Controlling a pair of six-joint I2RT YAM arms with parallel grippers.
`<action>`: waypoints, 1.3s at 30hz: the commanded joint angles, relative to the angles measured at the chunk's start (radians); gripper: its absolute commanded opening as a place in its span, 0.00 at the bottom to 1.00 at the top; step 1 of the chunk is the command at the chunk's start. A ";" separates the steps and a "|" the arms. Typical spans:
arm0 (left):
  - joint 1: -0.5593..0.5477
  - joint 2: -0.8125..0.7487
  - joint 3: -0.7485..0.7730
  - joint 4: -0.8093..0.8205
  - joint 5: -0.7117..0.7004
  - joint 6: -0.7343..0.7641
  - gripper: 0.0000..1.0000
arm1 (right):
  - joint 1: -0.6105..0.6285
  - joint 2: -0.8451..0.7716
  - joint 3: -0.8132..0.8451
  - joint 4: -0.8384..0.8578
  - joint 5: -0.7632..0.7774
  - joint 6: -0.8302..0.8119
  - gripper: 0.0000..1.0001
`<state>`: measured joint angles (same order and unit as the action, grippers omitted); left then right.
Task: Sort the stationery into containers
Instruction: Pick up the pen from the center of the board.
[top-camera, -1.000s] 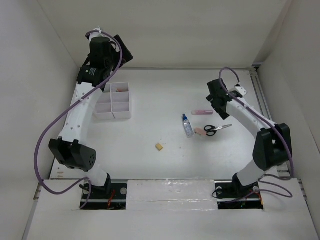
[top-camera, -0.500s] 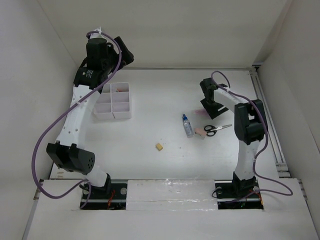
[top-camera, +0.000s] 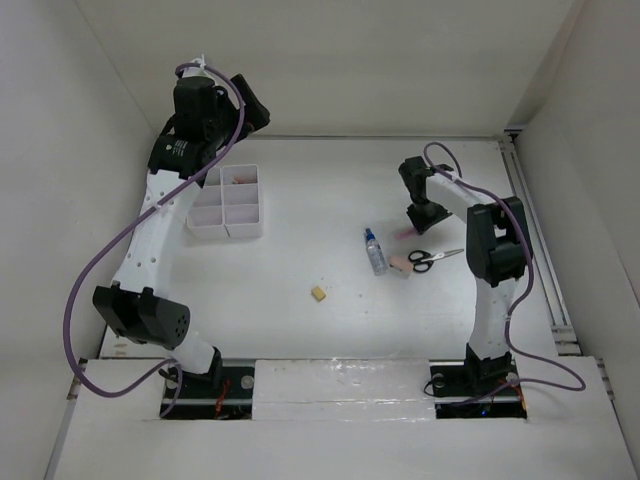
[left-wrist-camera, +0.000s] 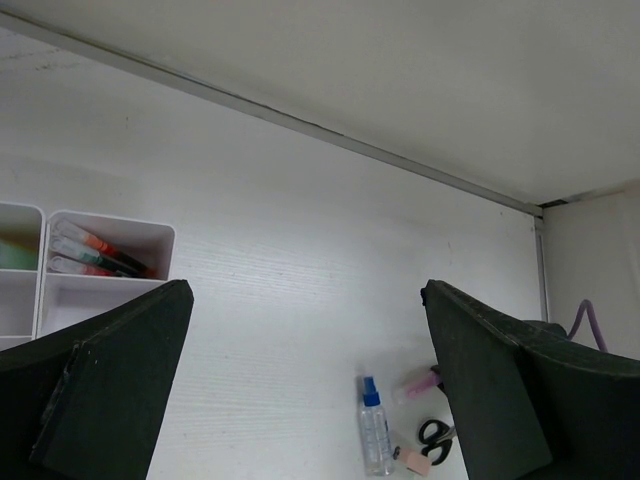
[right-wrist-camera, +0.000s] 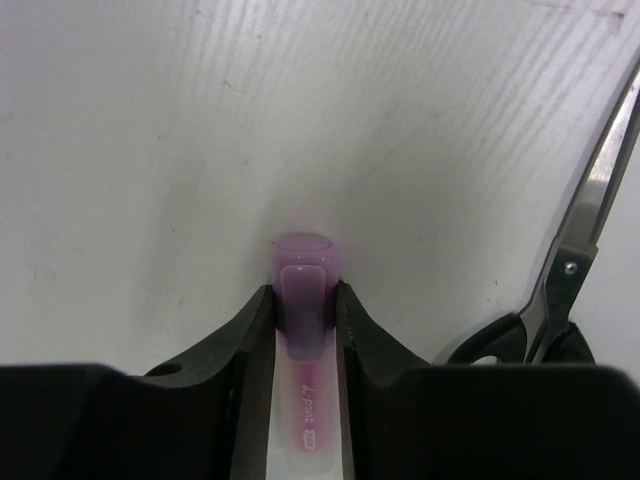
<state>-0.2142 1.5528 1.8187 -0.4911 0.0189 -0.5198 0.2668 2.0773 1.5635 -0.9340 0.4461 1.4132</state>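
Note:
My right gripper (right-wrist-camera: 303, 296) is shut on the pink highlighter (right-wrist-camera: 303, 262), both fingers pressed against its cap end as it lies on the table. From above, that gripper (top-camera: 424, 215) sits right of centre with the highlighter (top-camera: 405, 232) poking out to its left. Just below lie the black-handled scissors (top-camera: 435, 258), a pink eraser (top-camera: 399, 264) and the blue-capped clear bottle (top-camera: 375, 251). A tan eraser (top-camera: 319, 294) lies nearer the middle. My left gripper (top-camera: 235, 105) hangs open and empty above the white organiser tray (top-camera: 258, 200).
In the left wrist view the tray (left-wrist-camera: 165, 240) holds several pens and highlighters (left-wrist-camera: 95, 252) in one compartment. The scissors' blade (right-wrist-camera: 575, 270) lies close to the right of my right fingers. White walls enclose the table at the back and both sides.
My right arm swung in over the pink highlighter, came down on it, and its jaws closed around it. The left arm barely moved.

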 joint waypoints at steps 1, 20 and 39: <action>0.001 -0.051 -0.004 0.026 0.010 0.009 1.00 | 0.000 0.001 0.027 -0.049 0.020 0.018 0.21; -0.229 -0.123 -0.350 0.458 0.253 -0.137 1.00 | 0.080 -0.200 0.149 0.015 -0.018 0.139 0.00; -0.275 -0.249 -0.812 1.003 0.362 -0.230 0.99 | 0.259 -0.703 -0.448 0.673 -0.233 0.383 0.00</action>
<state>-0.4755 1.3415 1.0172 0.3153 0.3767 -0.7048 0.4732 1.4616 1.1740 -0.4526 0.2146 1.5799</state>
